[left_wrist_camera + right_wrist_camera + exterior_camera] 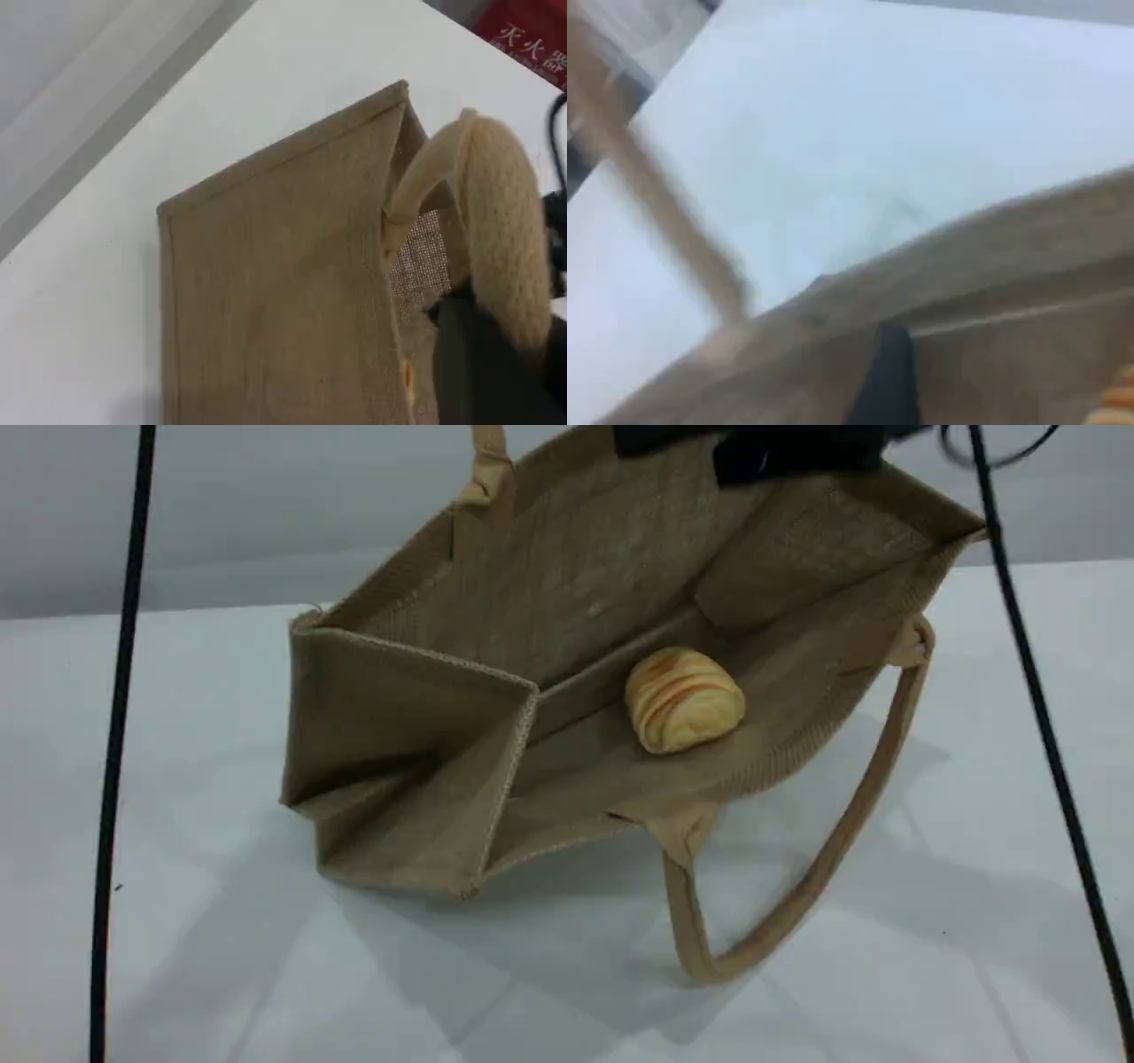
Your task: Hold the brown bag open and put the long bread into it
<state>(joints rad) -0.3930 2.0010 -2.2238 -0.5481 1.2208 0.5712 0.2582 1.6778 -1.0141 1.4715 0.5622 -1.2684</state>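
The left fingers (469, 363) are pinched together on the upper handle (505, 212), whose beige loop curls over them at the lower right of the left wrist view. The bag (567, 584) hangs tilted from that grip, its mouth gaping toward the scene camera.

The right fingers (890, 376) show as one dark tip at the bottom of the right wrist view, just over the bag's rim. They stand wide open (though the view is blurred and only that one tip is in it).

The bread (684, 700) lies inside the bag on its lower wall, near the fold at the centre of the scene view. It is apart from both sets of fingers, and a sliver of it peeps in at the lower right corner of the right wrist view.

Judged from this, the main work is done: the bag is held open and the bread is in it. What is left is probably to draw the right arm clear and let the bag settle on the tabletop (974, 868), where the lower handle (797, 895) lies.
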